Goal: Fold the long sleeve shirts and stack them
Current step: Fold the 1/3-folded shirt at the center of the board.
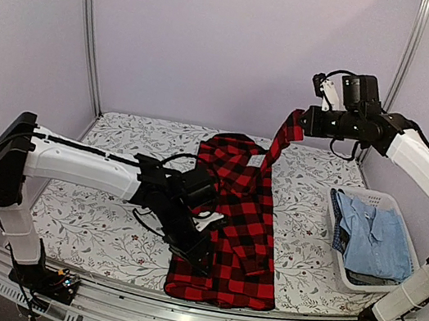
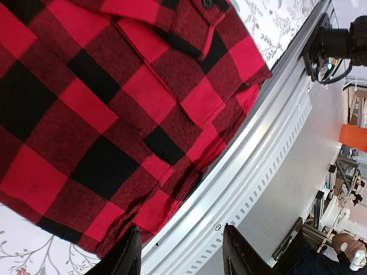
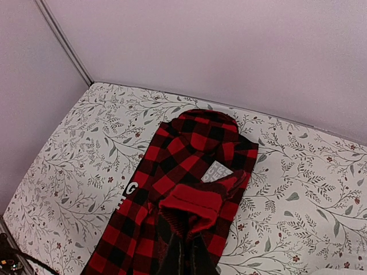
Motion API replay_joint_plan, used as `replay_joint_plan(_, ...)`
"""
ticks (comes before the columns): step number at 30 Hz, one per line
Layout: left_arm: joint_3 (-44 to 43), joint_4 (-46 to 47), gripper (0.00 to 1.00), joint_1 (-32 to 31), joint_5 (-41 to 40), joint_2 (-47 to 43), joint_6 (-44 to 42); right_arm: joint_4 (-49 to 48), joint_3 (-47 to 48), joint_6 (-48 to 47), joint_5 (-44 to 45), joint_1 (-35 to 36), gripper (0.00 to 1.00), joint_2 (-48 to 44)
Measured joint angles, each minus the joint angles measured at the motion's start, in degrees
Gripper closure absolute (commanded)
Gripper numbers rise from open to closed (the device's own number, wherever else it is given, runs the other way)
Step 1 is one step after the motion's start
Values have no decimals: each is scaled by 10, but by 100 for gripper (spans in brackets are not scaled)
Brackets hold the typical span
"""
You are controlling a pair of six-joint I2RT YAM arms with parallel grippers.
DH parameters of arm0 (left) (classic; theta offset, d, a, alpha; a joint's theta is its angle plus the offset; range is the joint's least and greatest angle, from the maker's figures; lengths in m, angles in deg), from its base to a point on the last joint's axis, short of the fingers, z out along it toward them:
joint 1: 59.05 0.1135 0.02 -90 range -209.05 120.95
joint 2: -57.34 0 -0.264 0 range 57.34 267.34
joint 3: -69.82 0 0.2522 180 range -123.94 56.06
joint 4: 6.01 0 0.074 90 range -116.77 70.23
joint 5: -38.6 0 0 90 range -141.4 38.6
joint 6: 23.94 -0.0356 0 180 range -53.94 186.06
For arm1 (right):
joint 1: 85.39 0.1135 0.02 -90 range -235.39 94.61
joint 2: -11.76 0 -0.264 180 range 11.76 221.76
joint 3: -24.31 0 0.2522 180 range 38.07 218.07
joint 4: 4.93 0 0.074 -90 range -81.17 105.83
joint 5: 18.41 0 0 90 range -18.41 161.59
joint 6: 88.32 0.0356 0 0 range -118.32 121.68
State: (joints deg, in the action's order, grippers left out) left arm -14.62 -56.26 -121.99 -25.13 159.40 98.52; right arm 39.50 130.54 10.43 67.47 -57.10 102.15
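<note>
Top external: see shirt [image 1: 242, 215] lying flat mid-desk [image 1: 116, 151], hem at near edge. Right hand [image 1: 300, 124] clamped on lifted sleeve cuff [image 1: 290, 132]; left hand [image 1: 199, 256] partly open, empty, low over hem. Could drag body askew or off near edge if sleeve gets pulled unpinned.

Right wrist view: sleeve held up off the table

Red-and-black check shirt [image 3: 189, 143] lies spread on floral-print table [image 3: 74, 149], collar end toward far wall [image 3: 229, 51]. One sleeve [image 3: 192, 203] raised toward camera, cuff bunched, its end pinched between the dark fingers of the right gripper [image 3: 182, 255] at bottom edge of view. White label [image 3: 217, 171] just behind the raised cuff. White letter G [image 3: 132, 188] at shirt's left edge. Metal post [image 3: 63, 40] in the wall corner
</note>
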Motion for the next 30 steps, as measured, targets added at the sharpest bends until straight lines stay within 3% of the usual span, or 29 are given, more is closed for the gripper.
replay_joint_plan(7, 0, 34, 58, 94, -38, -45, 30, 3, -80, -10, -37, 82, 100, -52)
replay_joint_plan(14, -11, 92, 64, 193, -53, -32, 51, 12, -150, -11, -60, 157, 100, -68)
replay_joint_plan(26, -208, 158, 70, 247, -33, 194, 54, 43, -187, 22, -52, 188, 100, -62)
replay_joint_plan(30, -226, 173, 70, 254, -23, 228, 63, 44, -188, 35, -56, 195, 100, -59)
